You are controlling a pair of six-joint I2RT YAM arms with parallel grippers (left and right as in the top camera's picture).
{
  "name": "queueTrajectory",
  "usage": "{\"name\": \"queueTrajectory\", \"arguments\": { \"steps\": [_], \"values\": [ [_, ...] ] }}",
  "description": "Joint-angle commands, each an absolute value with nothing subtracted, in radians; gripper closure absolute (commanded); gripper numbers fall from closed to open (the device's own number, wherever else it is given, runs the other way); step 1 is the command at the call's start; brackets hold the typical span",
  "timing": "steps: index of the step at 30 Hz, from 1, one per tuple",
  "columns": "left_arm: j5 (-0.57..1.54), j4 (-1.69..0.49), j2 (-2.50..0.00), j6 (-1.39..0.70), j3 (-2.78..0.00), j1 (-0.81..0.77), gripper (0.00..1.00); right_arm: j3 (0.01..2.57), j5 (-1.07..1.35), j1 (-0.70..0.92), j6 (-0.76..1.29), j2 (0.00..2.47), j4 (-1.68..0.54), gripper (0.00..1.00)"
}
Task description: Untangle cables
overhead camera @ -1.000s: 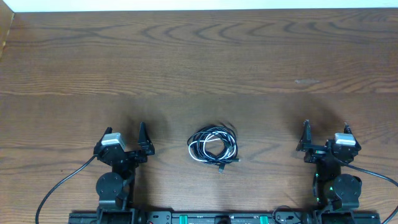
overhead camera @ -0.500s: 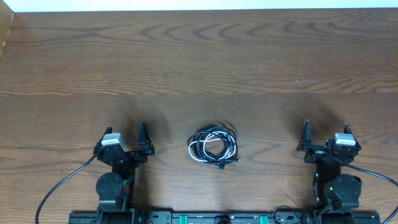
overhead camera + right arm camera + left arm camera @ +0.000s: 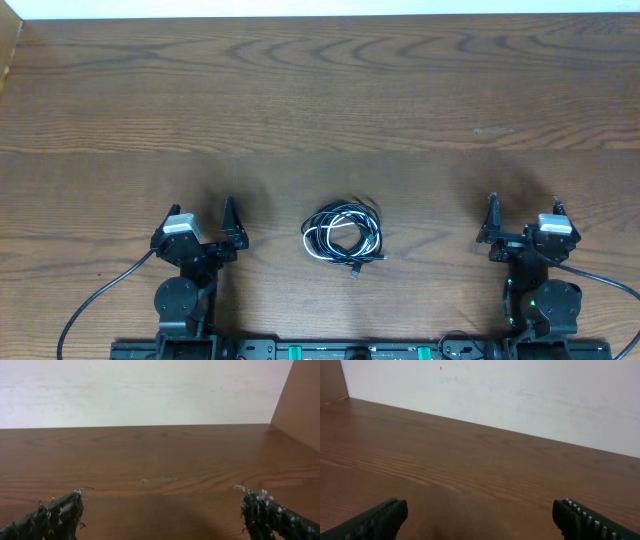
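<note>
The cables (image 3: 342,233) lie in one small coiled bundle of black and white cords on the wooden table (image 3: 320,100), near its front edge and between the two arms. A small plug end sticks out at the bundle's lower side. My left gripper (image 3: 200,208) rests to the left of the bundle, open and empty. My right gripper (image 3: 524,201) rests to the right of it, also open and empty. Neither touches the cords. In the wrist views the left gripper (image 3: 480,506) and the right gripper (image 3: 162,496) frame bare wood only; the cables are out of those views.
A white wall (image 3: 520,390) runs along the table's far edge. A wooden side panel (image 3: 8,50) stands at the far left corner. Thick black arm wires (image 3: 90,300) trail from both wrists. A pale scuff (image 3: 493,130) marks the wood ahead of the right arm.
</note>
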State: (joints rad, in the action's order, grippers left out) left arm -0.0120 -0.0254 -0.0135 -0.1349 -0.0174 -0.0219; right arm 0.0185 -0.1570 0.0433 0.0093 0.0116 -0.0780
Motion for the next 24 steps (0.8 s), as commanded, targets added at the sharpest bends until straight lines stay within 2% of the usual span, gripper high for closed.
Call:
{"name": "queueTrajectory", "arguments": {
  "steps": [1, 24],
  "values": [
    [-0.026, -0.073, -0.006, -0.14, -0.004, -0.017, 0.02, 0.015, -0.162, 0.038, -0.005, 0.006, -0.079, 0.01],
    [-0.026, -0.073, -0.006, -0.14, -0.004, -0.017, 0.02, 0.015, -0.162, 0.038, -0.005, 0.006, -0.078, 0.01]
  ]
}}
